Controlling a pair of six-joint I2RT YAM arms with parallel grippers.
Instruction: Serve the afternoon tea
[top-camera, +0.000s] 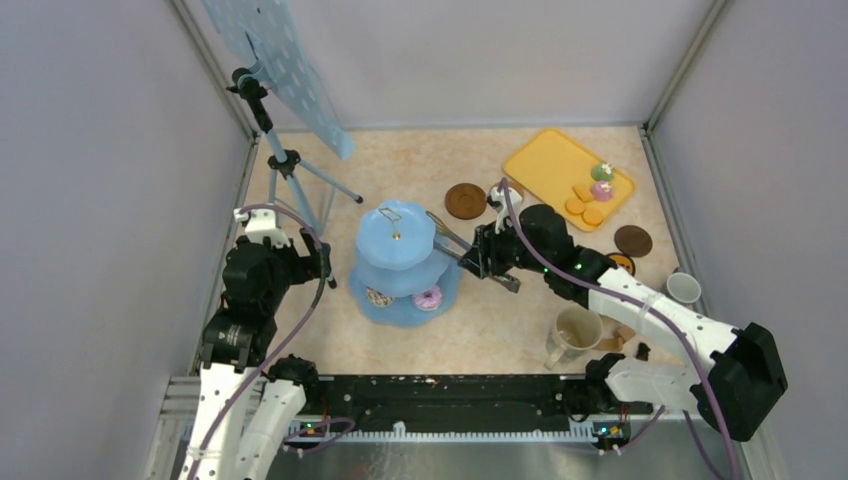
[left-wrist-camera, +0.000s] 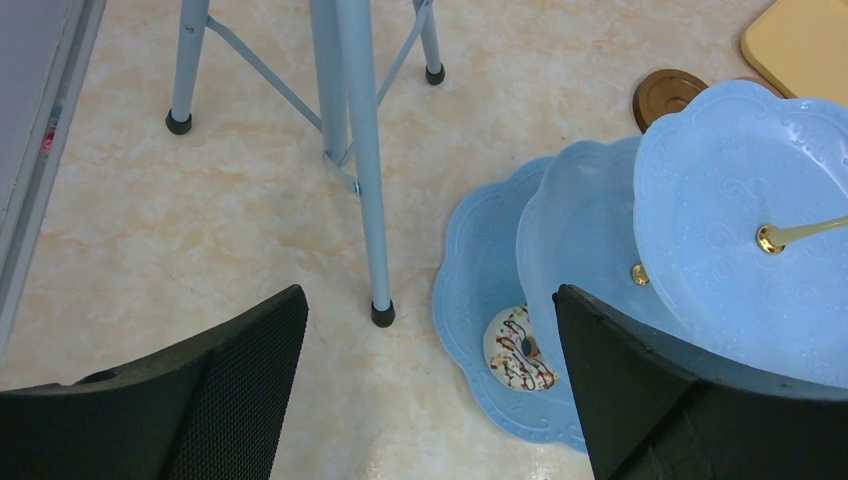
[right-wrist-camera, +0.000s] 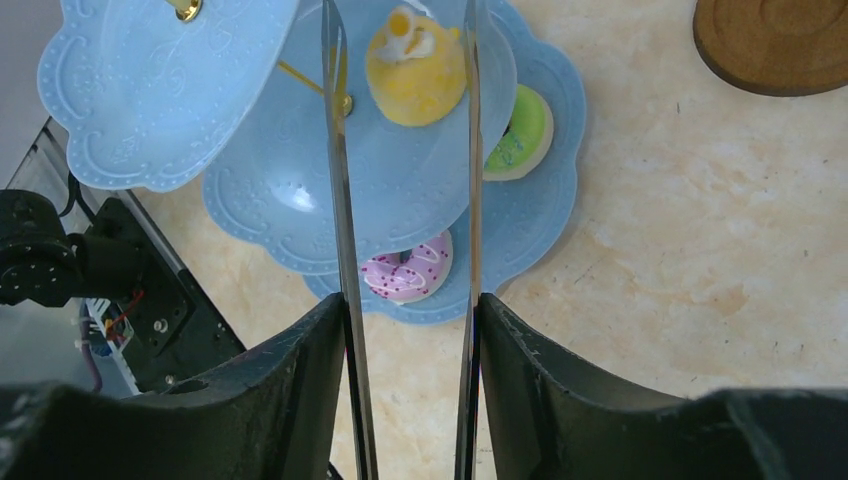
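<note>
On the tiered stand (right-wrist-camera: 150, 110), three donuts (right-wrist-camera: 408, 272) occupy the bottom plate and a yellow cupcake (right-wrist-camera: 415, 65) sits mid-tier between the tongs (right-wrist-camera: 340, 200) clasped by the right gripper (right-wrist-camera: 410, 305), left gripper (left-wrist-camera: 430, 295) wide and empty; the tray (top-camera: 545, 160) cupcakes (top-camera: 602, 180), biscuits (top-camera: 583, 203) and mugs (top-camera: 578, 330) are not yet served.

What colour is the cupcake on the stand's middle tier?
Yellow with a white topping; the cupcake shows best in the right wrist view.

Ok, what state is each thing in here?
tiered stand: upright, top tier bare, donuts on the bottom tier.
right gripper: half open around the tongs.
tongs: held, arms spread either side of the yellow cupcake.
yellow cupcake: upright on the middle tier.
left gripper: open, empty.
beige mug: upright.
yellow tray: holding biscuits and cupcakes.
</note>
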